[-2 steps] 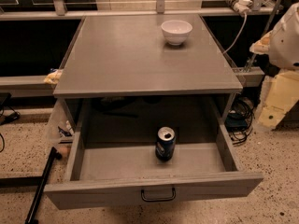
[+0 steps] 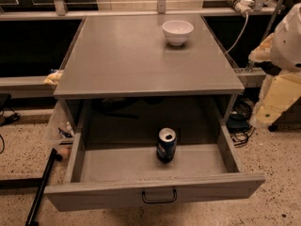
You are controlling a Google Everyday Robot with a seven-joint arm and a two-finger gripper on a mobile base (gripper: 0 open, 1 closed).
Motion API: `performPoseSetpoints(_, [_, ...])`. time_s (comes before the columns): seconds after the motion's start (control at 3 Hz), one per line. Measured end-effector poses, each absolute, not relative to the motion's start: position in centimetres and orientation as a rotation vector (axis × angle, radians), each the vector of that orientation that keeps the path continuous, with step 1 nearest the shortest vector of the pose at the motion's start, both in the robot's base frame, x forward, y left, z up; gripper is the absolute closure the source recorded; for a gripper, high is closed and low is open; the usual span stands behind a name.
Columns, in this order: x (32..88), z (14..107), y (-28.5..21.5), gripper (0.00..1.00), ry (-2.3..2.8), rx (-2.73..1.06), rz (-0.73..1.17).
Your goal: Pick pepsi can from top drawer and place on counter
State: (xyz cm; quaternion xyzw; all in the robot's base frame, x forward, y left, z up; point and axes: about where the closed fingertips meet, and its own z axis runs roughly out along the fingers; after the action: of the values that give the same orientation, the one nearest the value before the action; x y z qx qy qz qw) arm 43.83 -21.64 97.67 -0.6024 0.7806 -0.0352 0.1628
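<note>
The pepsi can [image 2: 166, 145], dark blue with a silver top, stands upright in the middle of the open top drawer [image 2: 150, 194], nearer its front panel with the black bar handle [image 2: 159, 197]. The counter [image 2: 141, 60] is the flat grey cabinet top above and behind the drawer. My arm, white and cream, hangs at the right edge of the view. Its lower end, the gripper [image 2: 269, 113], is to the right of the cabinet, outside the drawer and well away from the can. It holds nothing that I can see.
A white bowl [image 2: 178, 31] sits at the counter's back right. Cables and a power strip [image 2: 237, 3] hang at the right behind the cabinet. A black pole [image 2: 41, 187] leans at the drawer's left. A metal rail runs along the back.
</note>
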Motion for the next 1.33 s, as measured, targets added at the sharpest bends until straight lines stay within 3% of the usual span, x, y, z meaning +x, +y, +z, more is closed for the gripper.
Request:
performPoseSetpoints(0.33, [43.8, 97.1, -21.8, 0.42, 2.217, -1.699, -0.070])
performPoseSetpoints(1.0, [44.1, 87.8, -22.4, 0.89, 2.136, -1.493, 0.359])
performPoseSetpoints(1.33, [44.6, 84.1, -20.0, 1.00, 2.066, -1.386, 0.596])
